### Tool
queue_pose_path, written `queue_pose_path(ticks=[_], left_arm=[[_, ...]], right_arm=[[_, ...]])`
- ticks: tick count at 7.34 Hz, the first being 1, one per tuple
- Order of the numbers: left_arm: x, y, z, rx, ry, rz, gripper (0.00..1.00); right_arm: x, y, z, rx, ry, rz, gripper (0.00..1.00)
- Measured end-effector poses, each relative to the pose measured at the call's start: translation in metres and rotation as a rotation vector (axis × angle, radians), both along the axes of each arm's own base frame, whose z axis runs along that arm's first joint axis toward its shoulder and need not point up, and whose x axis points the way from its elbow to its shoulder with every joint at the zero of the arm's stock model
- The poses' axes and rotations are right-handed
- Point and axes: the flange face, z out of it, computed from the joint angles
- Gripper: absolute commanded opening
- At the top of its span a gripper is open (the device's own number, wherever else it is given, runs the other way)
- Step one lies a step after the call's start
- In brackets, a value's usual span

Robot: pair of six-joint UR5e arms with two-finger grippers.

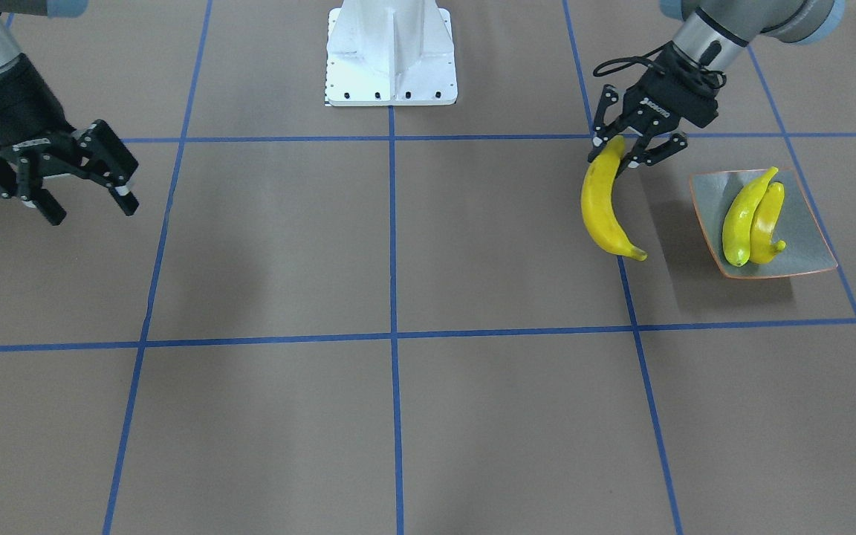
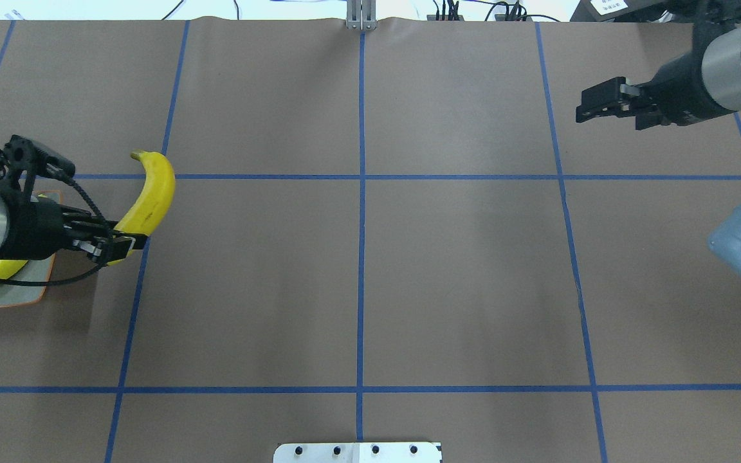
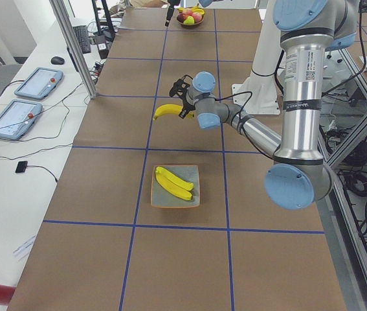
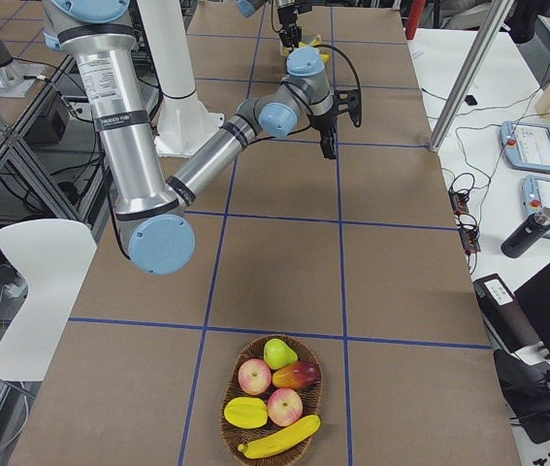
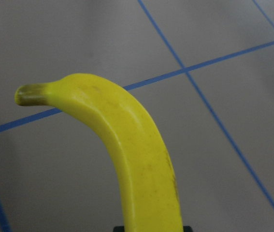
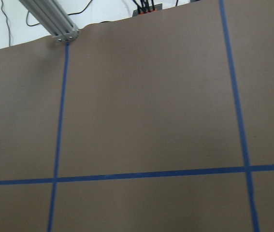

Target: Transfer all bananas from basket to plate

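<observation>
My left gripper (image 1: 614, 154) is shut on the upper end of a large yellow banana (image 1: 602, 208), which hangs just beside the plate (image 1: 807, 238). The same banana shows in the overhead view (image 2: 152, 193) and fills the left wrist view (image 5: 137, 154). The grey-green square plate holds two bananas (image 1: 744, 215) lying side by side. One more banana (image 4: 279, 439) lies in the wicker basket (image 4: 226, 408) at the table's far right end. My right gripper (image 1: 90, 197) is open and empty, held above bare table.
The basket also holds other fruit (image 4: 270, 379), among them apples and a pear. The white robot base (image 1: 391, 52) stands at the table's middle edge. Blue tape lines cross the brown table top. Operator desks with tablets (image 3: 15, 116) stand beyond the table.
</observation>
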Motion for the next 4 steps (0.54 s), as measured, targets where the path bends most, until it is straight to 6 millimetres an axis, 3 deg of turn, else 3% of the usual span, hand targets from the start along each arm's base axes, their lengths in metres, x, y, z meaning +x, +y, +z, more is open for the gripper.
queue_pose_path(ticks=[2, 4], left_arm=[[-0.041, 0.005, 0.049, 0.129, -0.15, 0.043, 0.0], [-0.069, 0.019, 0.089, 0.199, -0.269, 0.102, 0.0]], right_arm=[[0.057, -0.006, 0.052, 0.038, 0.073, -0.063, 1.0], [0.119, -0.007, 0.112, 0.09, 0.156, -0.127, 1.0]])
